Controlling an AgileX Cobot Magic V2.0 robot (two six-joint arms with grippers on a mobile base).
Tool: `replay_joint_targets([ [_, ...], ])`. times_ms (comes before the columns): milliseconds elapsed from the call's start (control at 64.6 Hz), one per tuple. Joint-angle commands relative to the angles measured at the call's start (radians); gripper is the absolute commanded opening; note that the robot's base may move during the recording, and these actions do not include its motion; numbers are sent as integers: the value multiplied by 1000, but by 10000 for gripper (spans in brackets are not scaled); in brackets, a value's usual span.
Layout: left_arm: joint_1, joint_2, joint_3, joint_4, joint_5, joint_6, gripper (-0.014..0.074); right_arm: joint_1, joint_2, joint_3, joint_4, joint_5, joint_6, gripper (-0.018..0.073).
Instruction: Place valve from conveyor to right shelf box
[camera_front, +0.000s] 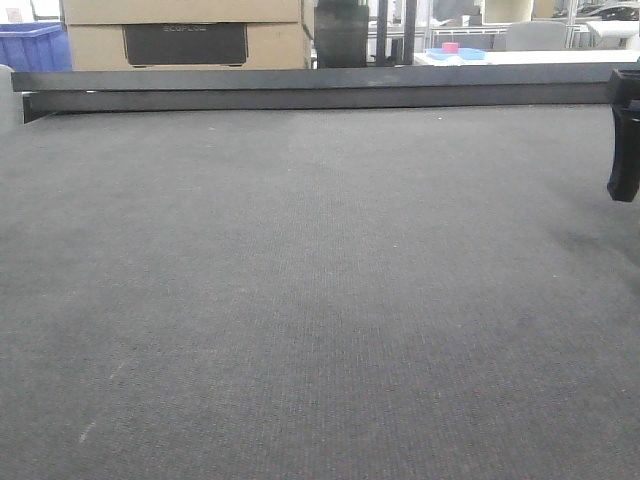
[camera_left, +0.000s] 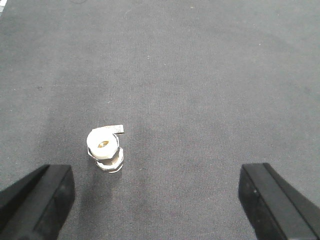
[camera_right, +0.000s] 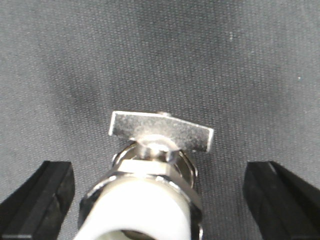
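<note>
Front-facing view: woven grey conveyor (camera_front: 300, 300), cardboard boxes (camera_front: 90, 45) beyond its rail (camera_front: 300, 98) — both jaws spread wide.

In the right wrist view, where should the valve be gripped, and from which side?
Grip the valve by its thick metal body, between the flat handle and the white end, probably from above with the right gripper, one open jaw each side. The body is wide and sturdy; the handle is thin and could turn.

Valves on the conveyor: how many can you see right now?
2. One valve lies on the conveyor ahead of the open left claw; a second valve sits close between the fingers of the open right claw. Front view shows neither; others may be hidden.
</note>
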Motion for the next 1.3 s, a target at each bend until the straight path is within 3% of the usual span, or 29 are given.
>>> replay_joint_targets([
  [0, -6, 5, -7, 0, -5, 0, 558, -4, 1, -7, -6, -4, 4, 505],
  [77, -6, 9, -7, 0, -5, 0, 558, -4, 1, -7, 9, 3, 4, 387],
  [232, -6, 18, -7, 0, -1, 0, 558, -3, 1, -7, 14, 21, 4, -17],
  [310, -6, 18, -7, 0, 11, 0, 558, -3, -7, -7, 7, 24, 4, -171],
  [495, -6, 24, -7, 4, 53, 0, 558, -3, -80, -9, -17, 5, -5, -152],
  [696, -3, 96, -43, 8, 151, 0, 558, -3, -203, -9, -19, -5, -154, -152],
  [1021, -1, 300, -197, 142, 264, 10, 558, -3, -354, -9, 23, 67, -268, -152],
  [1161, 47, 418, -305, 56, 314, 101, 558, -3, -365, -9, 143, 79, -326, -152],
  [1285, 117, 508, -380, -27, 314, 155, 558, -3, -364, -9, 163, 78, -333, -152],
])
